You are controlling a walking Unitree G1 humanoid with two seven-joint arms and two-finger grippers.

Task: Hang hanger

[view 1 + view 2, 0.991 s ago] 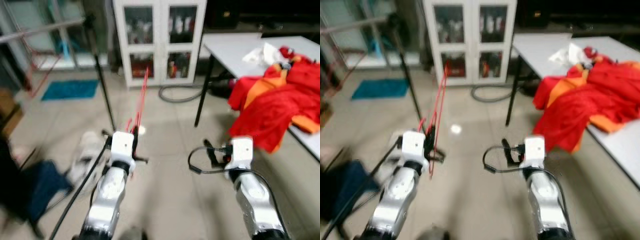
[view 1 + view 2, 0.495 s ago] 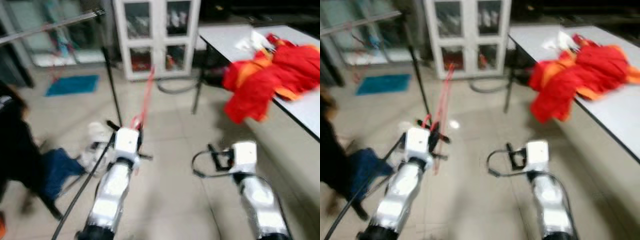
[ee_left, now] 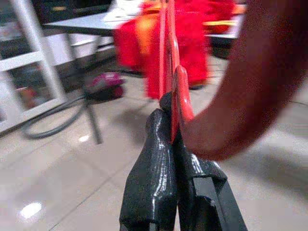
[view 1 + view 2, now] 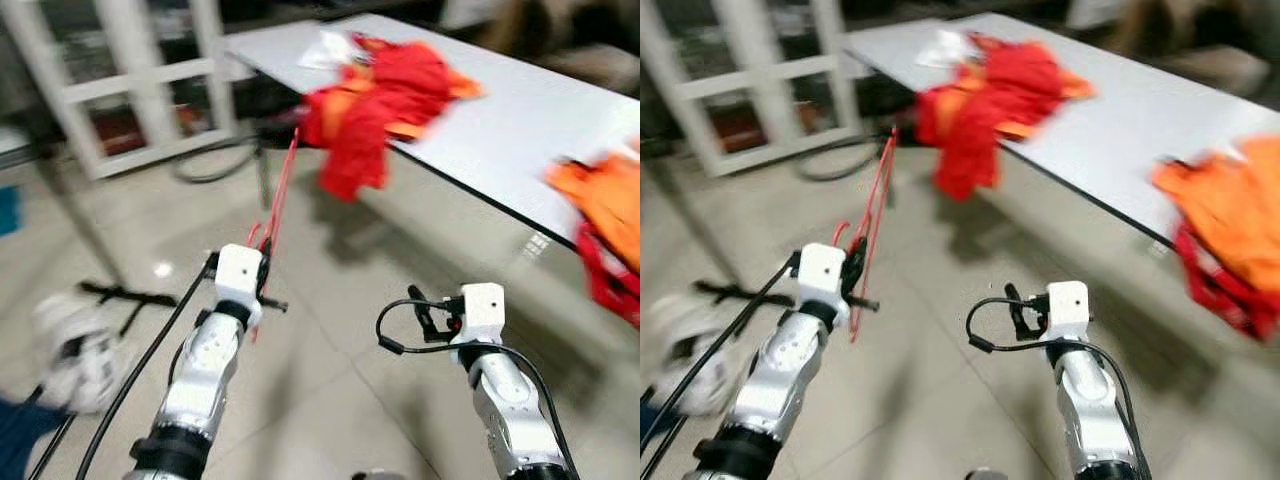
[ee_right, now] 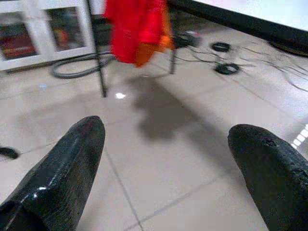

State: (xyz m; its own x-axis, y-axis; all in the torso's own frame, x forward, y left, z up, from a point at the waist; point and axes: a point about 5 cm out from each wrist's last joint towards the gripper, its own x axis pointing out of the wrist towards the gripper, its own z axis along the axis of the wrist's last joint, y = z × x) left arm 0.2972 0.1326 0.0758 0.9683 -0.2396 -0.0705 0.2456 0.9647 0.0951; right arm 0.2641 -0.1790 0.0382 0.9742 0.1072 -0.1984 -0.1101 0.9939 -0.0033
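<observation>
A thin red hanger (image 4: 283, 190) sticks up and forward from my left gripper (image 4: 262, 268), low over the tiled floor. In the left wrist view the two black fingers (image 3: 154, 159) are pressed together, shut on the hanger's red wire (image 3: 169, 57). A blurred reddish shape covers one side of that view. My right gripper (image 5: 168, 139) is held out over the floor, open, with nothing between its fingers; it also shows in the head view as the right gripper (image 4: 425, 312).
A long white table (image 4: 520, 110) runs across the upper right, with a red clothes pile (image 4: 385, 85) hanging over its edge and orange clothes (image 4: 605, 195) further right. A white cabinet (image 4: 130, 80), a hose (image 4: 215, 165) and a black stand base (image 4: 120, 295) lie left.
The whole view has swung to the right: the cabinet slid left and the table with clothes now crosses the picture. The hanger stays in the left gripper; both arms have turned with the view.
</observation>
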